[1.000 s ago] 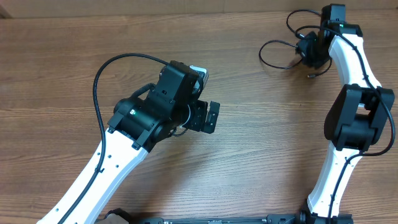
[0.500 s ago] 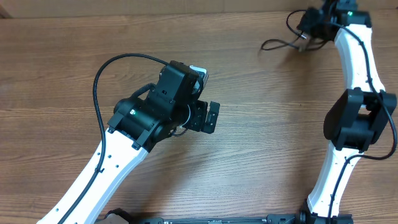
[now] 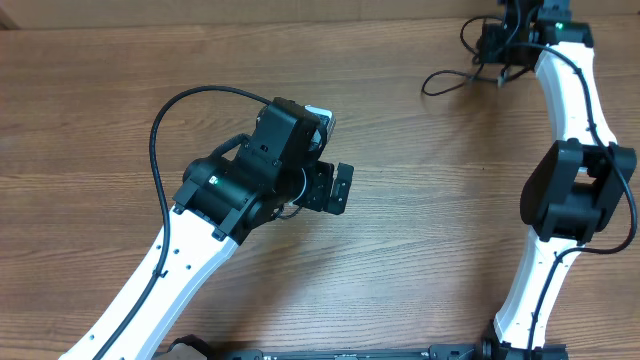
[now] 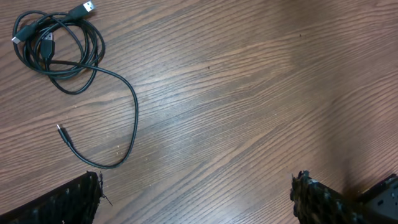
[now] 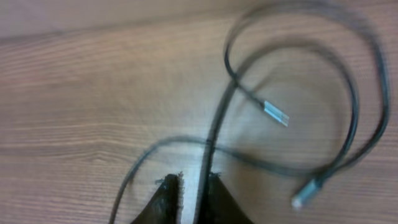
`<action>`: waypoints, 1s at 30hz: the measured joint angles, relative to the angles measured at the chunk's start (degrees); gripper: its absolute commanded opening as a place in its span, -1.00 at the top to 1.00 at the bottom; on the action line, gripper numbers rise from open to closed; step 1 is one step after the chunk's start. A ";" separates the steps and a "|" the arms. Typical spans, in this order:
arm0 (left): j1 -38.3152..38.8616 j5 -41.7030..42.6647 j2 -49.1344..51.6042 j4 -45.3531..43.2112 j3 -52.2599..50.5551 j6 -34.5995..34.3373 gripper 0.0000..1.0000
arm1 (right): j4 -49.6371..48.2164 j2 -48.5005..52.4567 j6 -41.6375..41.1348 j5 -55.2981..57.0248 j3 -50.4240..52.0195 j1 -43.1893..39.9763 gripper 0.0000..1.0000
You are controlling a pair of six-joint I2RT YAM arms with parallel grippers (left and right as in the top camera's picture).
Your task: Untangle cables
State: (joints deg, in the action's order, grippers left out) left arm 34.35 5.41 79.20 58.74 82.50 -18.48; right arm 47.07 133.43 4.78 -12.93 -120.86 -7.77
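In the left wrist view a small coil of thin black cables (image 4: 59,46) lies at the top left. One loose strand (image 4: 134,118) curves down from it to a small plug. My left gripper (image 4: 198,190) is open and empty, with its fingers wide apart well below the coil. It also shows in the overhead view (image 3: 338,188). That view does not show the coil. My right gripper (image 3: 497,50) is at the far right of the table. It is shut on a black cable (image 5: 217,124) that loops ahead of it (image 5: 194,183) and has two silver plug ends. The cable trails left in the overhead view (image 3: 450,76).
The wooden table (image 3: 420,250) fills all views. The left arm's thick black cable (image 3: 160,130) arches over the table's left half. The right arm (image 3: 575,190) runs along the right side. The table's far edge is just beyond the right gripper.
My right gripper has moved toward the far edge of the table and dragged its cable along, so the loops now lie higher and flatter. The left arm has not moved.
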 measured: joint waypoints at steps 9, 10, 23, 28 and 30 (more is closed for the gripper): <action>0.00 0.00 0.00 0.02 0.00 0.00 -0.99 | 1.36 1.22 -8.11 1.86 2.45 -0.04 -1.00; 0.00 0.00 0.00 0.00 0.00 0.00 -0.99 | 2.36 1.22 -9.09 1.99 2.21 -0.07 -1.00; 0.00 0.00 0.00 0.00 0.00 0.00 -0.99 | 13.68 1.22 -17.14 8.85 0.13 -0.61 -0.55; 0.00 0.00 0.00 0.00 0.00 0.00 -0.99 | 13.66 1.22 -19.15 9.25 0.11 -0.83 0.59; 0.00 0.00 0.00 0.00 0.00 0.00 -0.98 | 12.66 1.22 -19.52 9.16 0.11 -0.81 0.92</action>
State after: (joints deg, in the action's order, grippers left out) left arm 34.35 5.41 79.20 58.74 82.50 -18.48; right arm 59.72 134.65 -14.74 -3.77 -120.75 -8.58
